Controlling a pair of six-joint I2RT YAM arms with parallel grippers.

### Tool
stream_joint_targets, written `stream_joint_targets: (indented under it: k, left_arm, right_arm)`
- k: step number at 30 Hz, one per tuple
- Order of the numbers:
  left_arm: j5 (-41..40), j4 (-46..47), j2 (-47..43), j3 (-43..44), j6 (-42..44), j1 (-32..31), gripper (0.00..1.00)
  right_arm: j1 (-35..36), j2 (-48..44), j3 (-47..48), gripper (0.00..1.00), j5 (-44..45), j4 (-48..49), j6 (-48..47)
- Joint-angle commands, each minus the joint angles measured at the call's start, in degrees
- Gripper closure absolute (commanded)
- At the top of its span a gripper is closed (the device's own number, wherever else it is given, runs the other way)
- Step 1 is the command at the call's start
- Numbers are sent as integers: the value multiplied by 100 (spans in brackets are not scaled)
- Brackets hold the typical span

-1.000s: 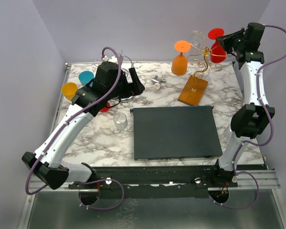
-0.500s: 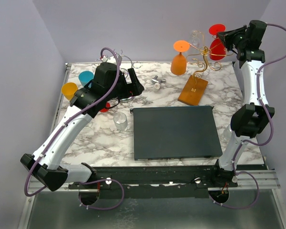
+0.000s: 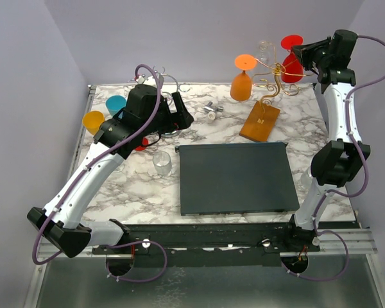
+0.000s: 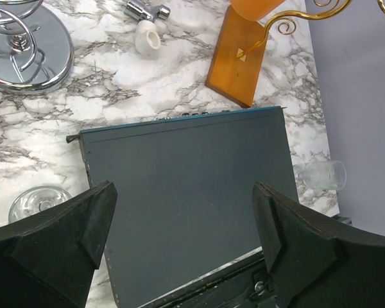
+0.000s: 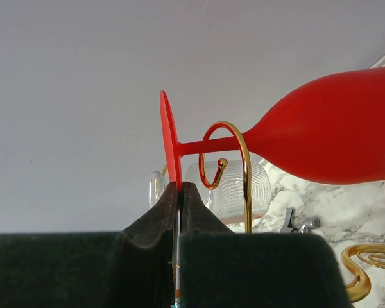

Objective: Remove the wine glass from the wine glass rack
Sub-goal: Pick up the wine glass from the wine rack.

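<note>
Red wine glass [image 5: 333, 128] is hung on the wine glass rack [image 3: 260, 122], its thin stem passed through one of the rack's curled gold hooks [image 5: 244, 167]. Nearest the arm bases, just in front of the rack's wooden base, a dark flat slab [image 3: 234, 176] is laid on the marble table [image 3: 122, 186], and a clear tumbler [image 3: 162, 163] is stood off the slab's left edge, well left of the rack. The left gripper [image 4: 183, 192] is held above the table well left of the rack, its jaws spread wide with nothing between them. A chrome stand [image 4: 25, 45] is seen farther left of the rack. On the rack's left side an orange wine glass [image 3: 242, 83] is hung. At the rack's far right the right gripper [image 5: 179, 189] is clenched on the rim of the red glass's round foot. A clear ribbed glass [image 5: 231, 186] is glimpsed behind the hook.
</note>
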Motion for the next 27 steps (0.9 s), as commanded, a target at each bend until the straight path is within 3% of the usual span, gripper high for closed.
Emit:
stream_joint_targets:
  k: [1, 14, 27]
  left_arm:
    - [-94, 105, -114, -56, 13, -28, 6]
    - [-90, 93, -114, -67, -23, -26, 6]
    - [-103, 93, -135, -84, -40, -27, 6]
  right_arm:
    - [-12, -360, -229, 100, 218, 283, -23]
    - [-148, -873, -1093, 100, 288, 849, 243]
    - [-230, -1057, -1384, 99, 403, 940, 389]
